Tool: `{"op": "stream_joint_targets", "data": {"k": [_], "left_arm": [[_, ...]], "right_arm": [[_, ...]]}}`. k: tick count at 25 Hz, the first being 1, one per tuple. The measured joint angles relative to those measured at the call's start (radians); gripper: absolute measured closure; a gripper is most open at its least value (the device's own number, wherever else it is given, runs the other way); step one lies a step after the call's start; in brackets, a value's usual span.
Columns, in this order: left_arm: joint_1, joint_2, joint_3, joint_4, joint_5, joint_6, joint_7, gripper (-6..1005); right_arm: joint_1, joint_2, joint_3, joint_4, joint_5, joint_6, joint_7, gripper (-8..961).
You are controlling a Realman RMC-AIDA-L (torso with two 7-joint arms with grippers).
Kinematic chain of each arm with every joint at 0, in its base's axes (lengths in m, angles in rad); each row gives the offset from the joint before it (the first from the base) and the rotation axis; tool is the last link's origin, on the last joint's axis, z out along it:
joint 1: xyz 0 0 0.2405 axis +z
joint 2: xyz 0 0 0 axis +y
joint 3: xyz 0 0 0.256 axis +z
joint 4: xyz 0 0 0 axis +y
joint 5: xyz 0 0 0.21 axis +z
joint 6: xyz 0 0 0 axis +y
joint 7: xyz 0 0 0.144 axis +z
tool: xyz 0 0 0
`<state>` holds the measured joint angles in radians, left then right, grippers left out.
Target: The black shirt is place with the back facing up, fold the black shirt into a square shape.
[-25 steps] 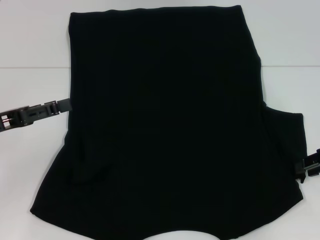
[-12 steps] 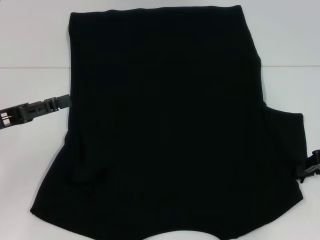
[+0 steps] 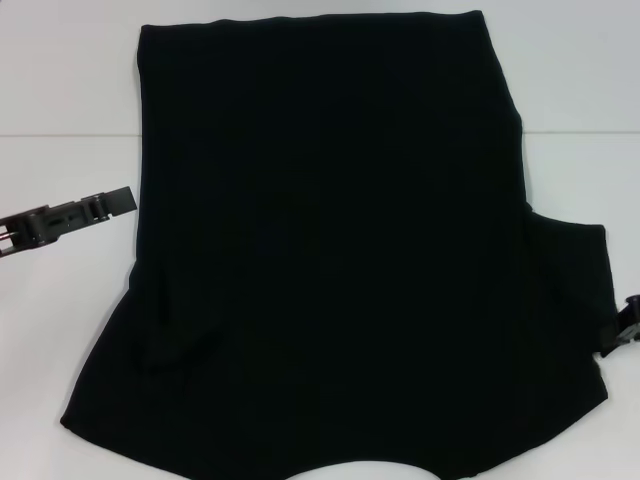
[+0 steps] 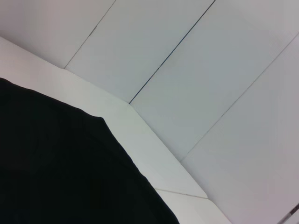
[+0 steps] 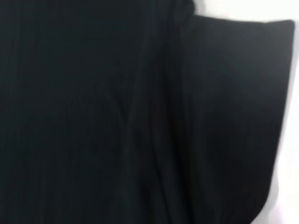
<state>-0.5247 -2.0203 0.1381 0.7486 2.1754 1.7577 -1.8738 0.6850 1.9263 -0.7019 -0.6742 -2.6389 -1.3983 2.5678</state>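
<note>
While the black shirt (image 3: 330,250) lies flat on the white table (image 3: 60,90), left sleeve seemingly folded in, the left gripper (image 3: 125,197) sits just off its edge; finger states unreadable. Next, the right gripper (image 3: 632,325) must take the spread sleeve.

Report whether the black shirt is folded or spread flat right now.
Partly folded: the black shirt has its left sleeve side tucked in, while the right sleeve sticks out flat on the white table. Not yet a square.
</note>
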Motion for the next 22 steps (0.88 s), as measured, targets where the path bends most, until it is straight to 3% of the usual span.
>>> {"op": "stream_joint_targets", "data": {"k": [4, 8, 14, 18, 22], "left_arm": [[0.001, 0.000, -0.001, 0.000, -0.009, 0.005, -0.002, 126], [0.007, 0.000, -0.001, 0.000, -0.028, 0.018, -0.003, 126], [0.013, 0.000, -0.003, 0.000, -0.064, 0.029, -0.003, 126], [0.014, -0.001, -0.005, 0.000, -0.076, 0.030, -0.005, 126], [0.014, -0.003, -0.005, -0.001, -0.085, 0.030, -0.006, 126]], "right_arm": [[-0.029, -0.008, 0.025, -0.064, 0.001, -0.005, 0.017, 932], [-0.057, -0.031, 0.088, -0.120, 0.001, -0.006, 0.037, 931], [-0.044, -0.060, 0.188, -0.130, 0.008, 0.003, 0.027, 931], [-0.018, -0.060, 0.206, -0.122, 0.049, 0.006, 0.005, 931], [0.029, -0.034, 0.163, -0.107, 0.076, -0.017, -0.020, 931]]}}
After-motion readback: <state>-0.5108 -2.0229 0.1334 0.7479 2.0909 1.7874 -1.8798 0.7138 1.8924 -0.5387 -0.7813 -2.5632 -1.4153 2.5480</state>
